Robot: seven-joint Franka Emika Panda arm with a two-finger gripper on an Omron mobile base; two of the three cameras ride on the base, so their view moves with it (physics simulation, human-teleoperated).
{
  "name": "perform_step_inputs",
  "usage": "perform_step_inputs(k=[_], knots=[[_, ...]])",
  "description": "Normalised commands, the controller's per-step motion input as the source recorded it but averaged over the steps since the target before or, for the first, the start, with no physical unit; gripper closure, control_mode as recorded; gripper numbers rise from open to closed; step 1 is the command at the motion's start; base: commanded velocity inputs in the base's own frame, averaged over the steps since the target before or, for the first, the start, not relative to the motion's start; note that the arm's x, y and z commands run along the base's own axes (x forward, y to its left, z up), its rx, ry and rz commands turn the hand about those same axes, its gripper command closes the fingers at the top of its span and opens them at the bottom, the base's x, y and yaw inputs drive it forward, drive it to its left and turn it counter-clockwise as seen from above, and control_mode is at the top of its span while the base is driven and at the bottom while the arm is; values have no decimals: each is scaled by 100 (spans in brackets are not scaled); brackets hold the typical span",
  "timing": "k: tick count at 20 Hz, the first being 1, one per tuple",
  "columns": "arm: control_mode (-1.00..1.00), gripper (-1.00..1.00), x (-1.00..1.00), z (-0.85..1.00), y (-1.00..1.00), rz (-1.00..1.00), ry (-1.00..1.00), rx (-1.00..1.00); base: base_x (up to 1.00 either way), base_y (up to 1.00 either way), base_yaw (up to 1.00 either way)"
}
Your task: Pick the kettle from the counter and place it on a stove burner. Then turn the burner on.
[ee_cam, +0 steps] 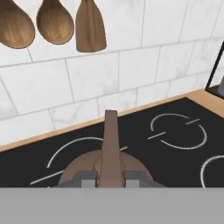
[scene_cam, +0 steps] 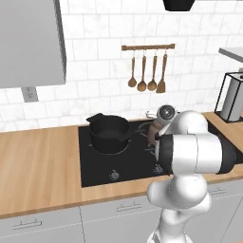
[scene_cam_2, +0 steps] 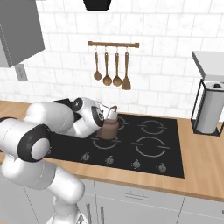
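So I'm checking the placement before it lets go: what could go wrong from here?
1. The kettle sits over the back burner ring with the jaws shut on its handle; opening off-centre may leave it askew.
2. The black saucepan is close by, so the arm could bump it when withdrawing.
3. The knobs sit in a tight row; the wrong burner might get turned on.

Left base view looks from behind the arm's left, forward and down across the counter [scene_cam: 38, 161] onto the stove [scene_cam: 118, 161]. Right base view does likewise from the right, stove [scene_cam_2: 148, 148] central. Both share the cooktop, the tiled wall and the utensil rack [scene_cam: 148, 47] [scene_cam_2: 113, 44]. Hand view sits close above the kettle [ee_cam: 109, 153], facing the wall.
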Motion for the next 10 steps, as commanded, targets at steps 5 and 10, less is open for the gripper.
perform_step_inputs(k=[5, 10], knots=[[-100, 100, -16, -17, 3, 0, 6, -8, 0, 0, 0], [-100, 100, -8, -1, 9, 0, 2, -2, 0, 0, 0]])
